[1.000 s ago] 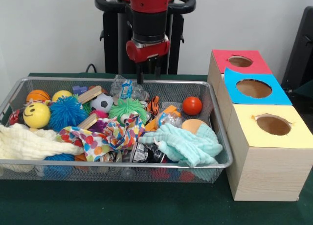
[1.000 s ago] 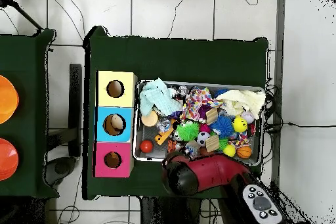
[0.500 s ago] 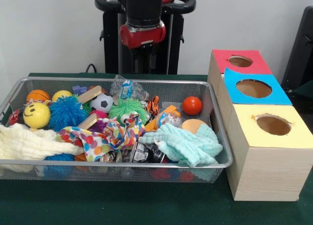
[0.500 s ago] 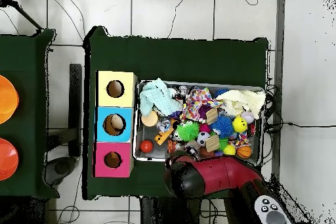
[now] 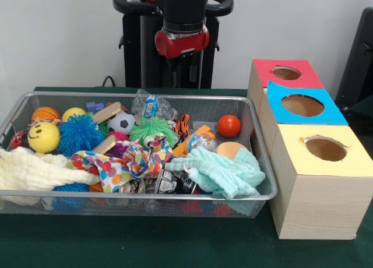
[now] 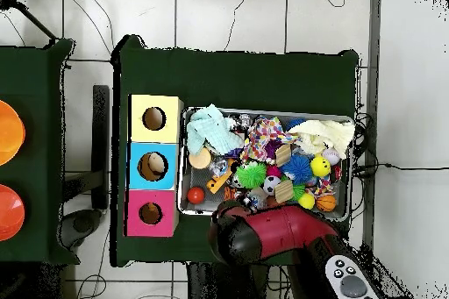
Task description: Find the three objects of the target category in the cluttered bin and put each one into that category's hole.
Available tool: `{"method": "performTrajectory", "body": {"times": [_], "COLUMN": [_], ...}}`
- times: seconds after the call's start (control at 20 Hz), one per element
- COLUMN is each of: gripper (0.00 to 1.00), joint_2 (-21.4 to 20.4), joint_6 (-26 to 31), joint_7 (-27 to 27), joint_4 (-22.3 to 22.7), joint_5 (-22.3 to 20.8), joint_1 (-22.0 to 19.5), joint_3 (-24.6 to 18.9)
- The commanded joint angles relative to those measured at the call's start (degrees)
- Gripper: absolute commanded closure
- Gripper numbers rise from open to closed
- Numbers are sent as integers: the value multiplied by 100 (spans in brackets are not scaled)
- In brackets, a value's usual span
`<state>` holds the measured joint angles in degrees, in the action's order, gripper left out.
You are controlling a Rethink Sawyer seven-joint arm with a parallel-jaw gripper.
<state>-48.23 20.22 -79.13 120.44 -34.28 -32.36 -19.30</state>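
1. Across the wire bin (image 5: pixel 256 141) on the green desk (image 5: pixel 145 244), balls, cloths and wrappers are piled; a red ball (image 5: pixel 229 126) lies at the far right, nearest the three boxes (image 5: pixel 317 163).
2. Nothing is held; the gripper (image 5: pixel 183 76) hangs above the bin's far rim, and it is open.
3. Searching seems under way; a target must be picked next.
4. Since the earlier frame, the gripper has been raised a little.

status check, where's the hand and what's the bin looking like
Hand up behind the bin's far rim, nothing seen in it. Bin packed: red ball exposed, mint cloth and cream cloth draped over items. Yellow box hole clear.
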Motion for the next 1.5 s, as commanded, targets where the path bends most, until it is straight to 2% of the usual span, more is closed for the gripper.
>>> {"method": "performTrajectory", "body": {"times": [0.05, 0.25, 0.55, 0.7, 0.9, 1.25, 1.5], "gripper": [0, 0, 0, 0, 0, 0, 0], "joint_2": [81, 243, 178, 220, 339, 288, 324], "joint_6": [136, -187, -46, -149, -380, -282, -296], "joint_7": [-57, -58, 110, 145, -7, -37, -110], "joint_4": [13, 97, 175, 239, 268, 302, 271], "joint_5": [-230, -515, -463, -604, -868, -939, -1030], "joint_1": [-93, -213, -466, -572, -528, -609, -554], "joint_3": [-259, -160, -397, -394, -246, -357, -287]}}
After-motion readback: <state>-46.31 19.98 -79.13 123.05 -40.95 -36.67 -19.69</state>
